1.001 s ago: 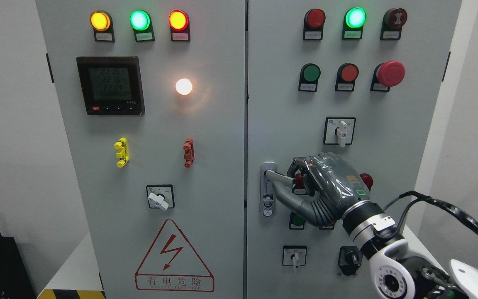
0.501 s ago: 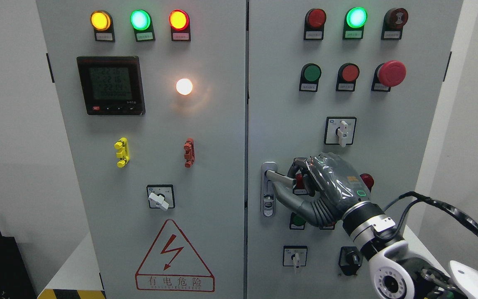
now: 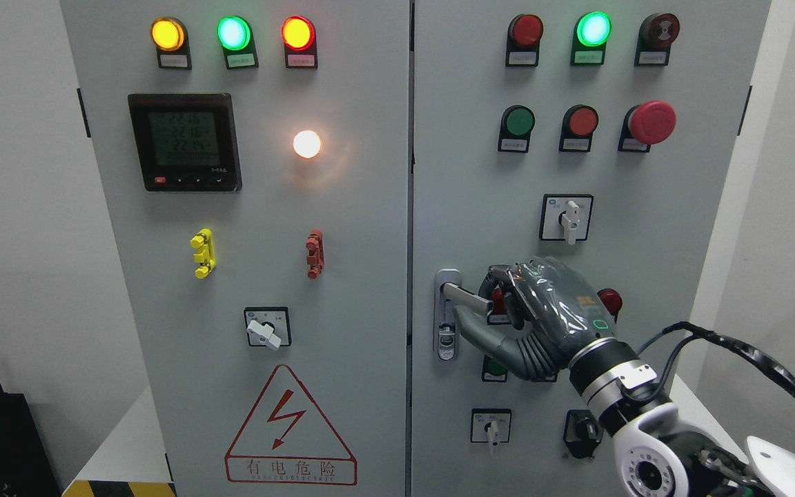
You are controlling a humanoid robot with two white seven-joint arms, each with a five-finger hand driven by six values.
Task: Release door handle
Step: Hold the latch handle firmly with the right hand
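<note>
The silver door handle (image 3: pixel 465 297) sticks out to the right from its lock plate (image 3: pixel 446 338) on the left edge of the cabinet's right door (image 3: pixel 473 172). My right hand (image 3: pixel 486 308), grey and glossy, comes in from the lower right. Its fingers (image 3: pixel 501 276) curl over the outer end of the handle and the thumb (image 3: pixel 477 330) lies underneath it, so the hand is shut on the handle. The right door looks flush with the left door. My left arm does not show.
Indicator lamps, push buttons, a red mushroom stop button (image 3: pixel 651 121) and rotary switches (image 3: pixel 566 217) cover the right door around my hand. The left door (image 3: pixel 266 241) carries a meter (image 3: pixel 184 142) and a lightning warning sign (image 3: pixel 290 435). A black cable (image 3: pixel 735 345) loops off my forearm.
Almost nothing differs. My right wrist has sunk a few pixels, and the fingers stay curled on the handle.
</note>
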